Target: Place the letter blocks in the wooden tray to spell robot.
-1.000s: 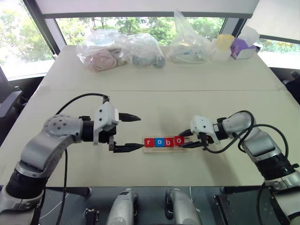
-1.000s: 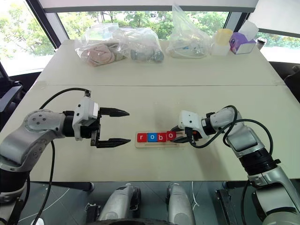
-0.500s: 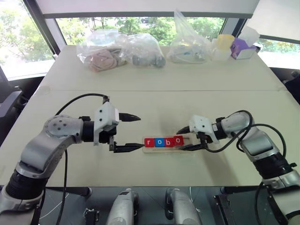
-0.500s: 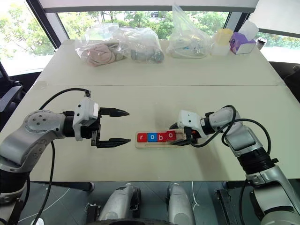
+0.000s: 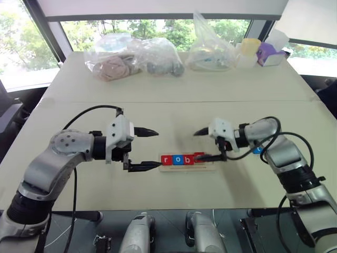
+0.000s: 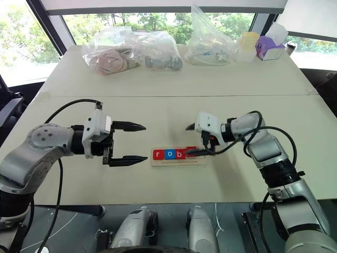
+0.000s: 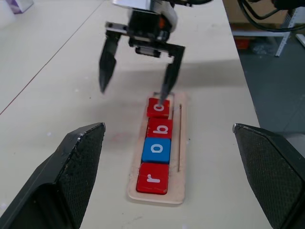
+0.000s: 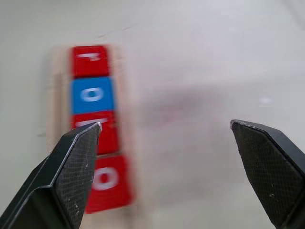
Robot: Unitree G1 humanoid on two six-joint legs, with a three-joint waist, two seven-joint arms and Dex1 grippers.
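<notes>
Four blocks (image 7: 158, 142) seated in the tray (image 7: 180, 157), reading r-o-b-o.
Both grippers, left (image 5: 143, 148) and right (image 5: 206, 144), stand with jaws spread, empty; the tiles seem light, stiff and thin, best pinched by opposite edges; a blue tile may lie beside the right arm.

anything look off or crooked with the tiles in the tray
Yes. In the wooden tray, the fourth letter block, a red o, sits slightly skewed against the straight r, o, b row, and one of the right gripper's fingers is above it. The slot past it is empty.
</notes>
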